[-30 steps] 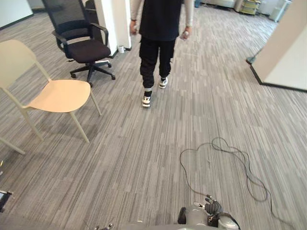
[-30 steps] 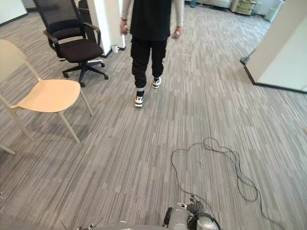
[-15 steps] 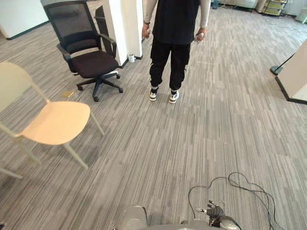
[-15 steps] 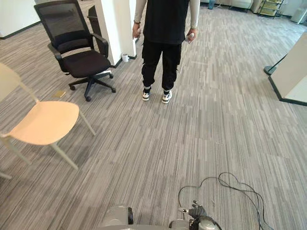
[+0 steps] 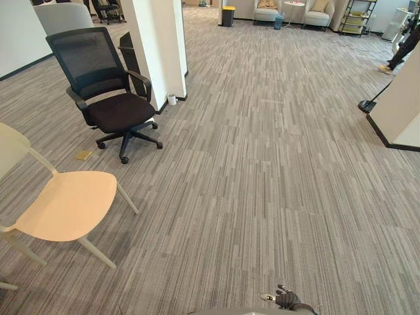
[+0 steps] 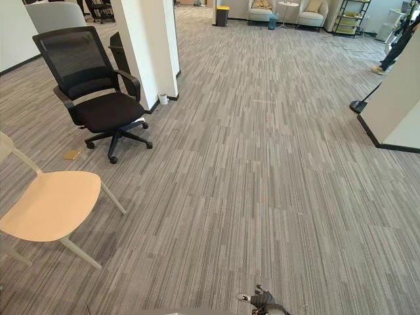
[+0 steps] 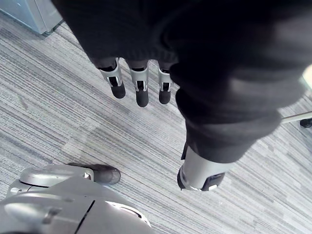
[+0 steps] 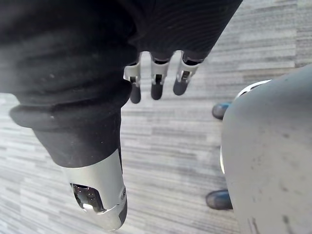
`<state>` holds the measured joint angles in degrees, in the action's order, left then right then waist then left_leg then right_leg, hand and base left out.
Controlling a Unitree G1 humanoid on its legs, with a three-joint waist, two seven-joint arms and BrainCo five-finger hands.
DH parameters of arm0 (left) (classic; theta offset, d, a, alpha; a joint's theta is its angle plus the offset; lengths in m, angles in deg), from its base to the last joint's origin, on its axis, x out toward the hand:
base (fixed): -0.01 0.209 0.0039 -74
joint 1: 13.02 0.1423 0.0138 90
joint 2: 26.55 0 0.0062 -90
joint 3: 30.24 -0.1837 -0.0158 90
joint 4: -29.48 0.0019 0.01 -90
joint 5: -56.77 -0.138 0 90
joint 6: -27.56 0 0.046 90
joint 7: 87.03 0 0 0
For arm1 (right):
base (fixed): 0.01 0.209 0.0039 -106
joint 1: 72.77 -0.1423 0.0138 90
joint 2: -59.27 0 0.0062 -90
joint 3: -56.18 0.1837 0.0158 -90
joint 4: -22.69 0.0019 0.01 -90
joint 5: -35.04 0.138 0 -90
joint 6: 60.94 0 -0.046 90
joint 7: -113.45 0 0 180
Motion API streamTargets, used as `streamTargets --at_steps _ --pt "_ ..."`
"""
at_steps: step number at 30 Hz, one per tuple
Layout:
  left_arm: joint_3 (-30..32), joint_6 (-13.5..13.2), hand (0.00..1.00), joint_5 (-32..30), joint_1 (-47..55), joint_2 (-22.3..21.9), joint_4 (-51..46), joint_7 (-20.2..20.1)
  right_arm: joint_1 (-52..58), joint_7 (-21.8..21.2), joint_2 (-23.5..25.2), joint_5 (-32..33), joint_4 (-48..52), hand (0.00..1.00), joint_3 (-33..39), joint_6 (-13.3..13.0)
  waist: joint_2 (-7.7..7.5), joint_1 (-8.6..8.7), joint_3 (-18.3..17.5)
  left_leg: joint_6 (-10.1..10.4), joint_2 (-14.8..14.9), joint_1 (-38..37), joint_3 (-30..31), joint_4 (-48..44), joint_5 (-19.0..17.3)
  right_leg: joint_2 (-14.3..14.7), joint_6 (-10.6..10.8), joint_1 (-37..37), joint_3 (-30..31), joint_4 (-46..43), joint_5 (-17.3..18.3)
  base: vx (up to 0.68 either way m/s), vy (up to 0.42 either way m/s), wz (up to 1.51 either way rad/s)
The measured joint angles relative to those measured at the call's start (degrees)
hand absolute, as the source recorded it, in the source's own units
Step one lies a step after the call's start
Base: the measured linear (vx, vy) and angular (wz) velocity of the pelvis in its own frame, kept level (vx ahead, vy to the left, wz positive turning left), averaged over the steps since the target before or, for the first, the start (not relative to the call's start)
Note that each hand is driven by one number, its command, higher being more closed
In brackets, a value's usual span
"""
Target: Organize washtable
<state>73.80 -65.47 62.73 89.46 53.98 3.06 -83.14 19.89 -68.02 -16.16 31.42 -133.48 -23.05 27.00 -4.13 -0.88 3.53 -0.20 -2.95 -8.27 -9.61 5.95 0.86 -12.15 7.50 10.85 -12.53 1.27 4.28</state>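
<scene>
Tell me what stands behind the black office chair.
A white pillar stands behind the black office chair, with a dark upright panel against it and a small white cup at its foot. The chair hides the panel's lower part.

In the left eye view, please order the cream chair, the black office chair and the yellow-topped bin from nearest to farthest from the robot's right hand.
From the right hand at the bottom edge:
1. cream chair, on the left.
2. black office chair, further back on the left, beside the white pillar.
3. yellow-topped bin, at the far back of the room.
</scene>
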Motion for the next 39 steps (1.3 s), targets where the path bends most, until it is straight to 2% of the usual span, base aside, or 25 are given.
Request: streamTargets --at_steps 4,13,15,18,20,22,23,24,25,27,30,32,33,34,35,36,37,38,39 --pt "0.1 -0.39 0.0 -0.78 -0.12 -0.1 -0.01 0.03 -0.01 0.15 -0.42 -0.1 0.0 0.0 0.08 -0.52 0.15 0.12 -0.03 -0.16 0.12 2.45 -0.05 0.0 -0.16 0.02 -0.09 -3.04 0.42 -1.0 0.58 0.0 -0.001 -0.02" --pt "6.4 -4.45 0.0 -8.21 -1.47 -2.05 -0.07 1.39 0.63 2.83 0.27 -2.2 2.18 0.0 0.61 -3.22 -0.41 -0.12 -0.4 -0.43 0.02 5.69 -1.95 -0.43 -1.74 0.04 -1.2 -8.43 4.81 -3.65 2.1 0.1 0.019 -0.15" --pt "6.4 -5.08 0.0 -8.99 -1.62 -2.37 -0.07 1.5 0.67 2.83 0.45 -2.66 2.38 0.0 1.25 -3.69 0.05 -0.09 -0.64 -0.45 0.21 5.39 -1.78 -0.48 -2.25 0.35 -1.27 -8.44 5.84 -4.3 2.08 0.18 0.011 0.04" --pt "6.35 -5.19 0.0 -9.17 -2.42 -2.91 -0.35 1.54 0.87 2.83 0.97 -2.77 2.36 0.0 1.73 -3.84 0.71 -0.63 -0.86 -0.28 1.67 4.24 -1.55 -0.52 -2.63 1.81 -2.44 -8.53 7.73 -6.52 1.34 0.18 -0.018 0.0" --pt "6.31 -5.19 0.0 -9.51 -2.39 -3.19 -0.62 1.54 1.66 2.8 1.03 -3.31 2.41 0.0 1.7 -4.04 1.08 -1.6 -1.53 -0.16 3.44 3.26 -1.51 -0.61 -2.71 3.5 -3.71 -9.51 8.59 -10.0 0.46 0.16 -0.058 -0.05" --pt "6.34 -5.17 0.0 -9.55 -2.5 -3.45 -0.83 1.56 1.64 2.83 0.95 -3.79 2.64 0.0 1.73 -4.03 1.51 -1.67 -1.39 0.14 5.37 3.61 -1.37 -3.66 -4.64 4.51 -3.69 -12.02 9.26 -15.88 0.46 0.15 -0.082 0.0" --pt "6.31 -5.16 0.0 -9.57 -2.66 -3.61 -0.98 1.58 1.72 2.82 0.72 -3.82 2.87 0.0 1.74 -4.02 2.52 -1.65 -1.09 0.11 6.13 3.85 -1.41 -4.73 -5.14 4.96 -3.54 -13.04 9.81 -17.2 1.85 0.13 -0.101 -0.15" --pt "6.37 -5.17 0.0 -9.57 -2.5 -3.58 -1.26 1.56 1.9 2.93 0.98 -3.83 3.91 0.0 1.76 -3.97 2.25 -1.59 -1.3 0.39 6.65 3.93 -1.63 -6.76 -6.11 6.0 -3.07 -13.25 11.62 -14.21 3.17 0.05 -0.072 -0.29" --pt "6.39 -5.14 0.0 -9.67 -2.6 -3.14 -1.25 1.57 2.59 3.0 1.49 -3.83 4.72 0.0 1.73 -3.97 1.49 -1.65 -1.2 1.35 6.34 4.41 -2.11 -9.37 -8.47 6.31 -3.47 -14.86 12.32 -13.71 1.4 0.08 -0.103 -0.37" --pt "6.34 -5.04 0.0 -10.73 -3.16 -3.74 -1.11 1.53 2.18 3.03 1.33 -3.81 4.85 0.0 2.46 -4.05 2.51 -1.76 -1.45 2.38 7.9 6.03 -4.45 -12.88 -12.06 7.34 -2.93 -18.57 13.5 -18.69 3.53 0.05 -0.083 -0.67" --pt "6.4 -5.0 0.0 -11.11 -4.71 -3.94 -1.16 1.53 2.34 3.36 1.63 -3.4 6.35 0.0 4.39 -4.06 2.67 -1.5 -0.85 3.28 8.01 7.19 -7.16 -14.83 -12.65 6.8 -2.64 -23.31 12.98 -25.38 5.58 0.02 -0.065 -0.57" --pt "6.98 -5.01 0.0 -11.13 -5.48 -4.47 -1.66 1.34 2.41 3.56 1.61 -3.13 7.08 0.0 5.44 -4.18 3.04 -1.12 -0.54 3.8 8.16 6.66 -7.79 -16.7 -14.8 6.39 -3.11 -23.91 12.17 -28.61 8.8 0.04 -0.086 -0.3" --pt "8.28 -4.99 0.0 -11.14 -5.62 -5.13 -2.44 1.15 2.38 3.63 1.63 -3.02 7.21 0.0 7.03 -4.23 3.31 -0.37 -0.28 4.37 9.04 6.63 -7.84 -20.21 -17.6 6.52 -3.38 -22.91 10.64 -30.07 11.97 0.09 -0.153 0.04" --pt "10.99 -5.03 0.0 -11.07 -5.94 -6.09 -2.88 0.98 2.38 3.66 2.17 -3.03 7.24 0.0 8.46 -4.24 3.14 -0.12 0.18 5.7 10.89 9.42 -7.26 -30.25 -20.23 6.31 -4.07 -21.04 9.21 -29.86 15.38 0.09 -0.172 0.1" --pt "12.38 -5.03 0.0 -10.9 -6.03 -6.44 -3.52 0.96 2.48 3.64 2.38 -3.0 7.19 0.0 9.1 -4.22 3.06 -0.21 0.41 5.9 12.35 12.21 -6.64 -37.75 -20.59 6.28 -4.09 -20.2 9.12 -29.94 17.28 0.09 -0.226 0.16" --pt "14.37 -4.93 0.0 -10.37 -5.98 -7.35 -4.94 0.98 2.7 3.62 2.03 -2.82 7.91 0.0 9.89 -4.24 4.43 -0.26 1.08 2.2 15.97 19.2 -3.42 -53.38 -18.12 8.0 -5.14 -19.0 8.23 -31.17 18.73 0.08 -0.174 0.06" --pt "15.18 -4.96 0.0 -9.91 -5.83 -7.89 -5.41 1.0 3.27 3.67 1.74 -2.54 8.66 0.0 10.09 -4.19 5.9 -0.73 1.39 0.39 17.32 23.37 -0.82 -62.16 -13.17 9.29 -6.24 -17.83 8.1 -31.71 19.91 0.13 -0.19 -0.04" --pt "15.45 -4.94 0.0 -9.77 -5.24 -7.95 -5.72 1.16 3.86 3.99 1.72 -2.53 8.78 0.0 9.43 -4.08 5.66 -2.08 1.36 2.09 17.59 27.5 2.68 -69.55 -5.86 10.01 -7.47 -15.88 8.88 -31.44 21.04 0.13 -0.107 -0.16" --pt "15.42 -4.96 0.0 -9.55 -4.88 -7.93 -5.76 1.19 3.8 4.02 1.41 -2.58 8.74 0.0 8.68 -4.01 5.56 -2.77 1.34 2.35 17.27 28.81 3.38 -71.36 -6.4 10.09 -7.76 -14.89 9.19 -30.97 21.4 0.18 -0.116 -0.21"
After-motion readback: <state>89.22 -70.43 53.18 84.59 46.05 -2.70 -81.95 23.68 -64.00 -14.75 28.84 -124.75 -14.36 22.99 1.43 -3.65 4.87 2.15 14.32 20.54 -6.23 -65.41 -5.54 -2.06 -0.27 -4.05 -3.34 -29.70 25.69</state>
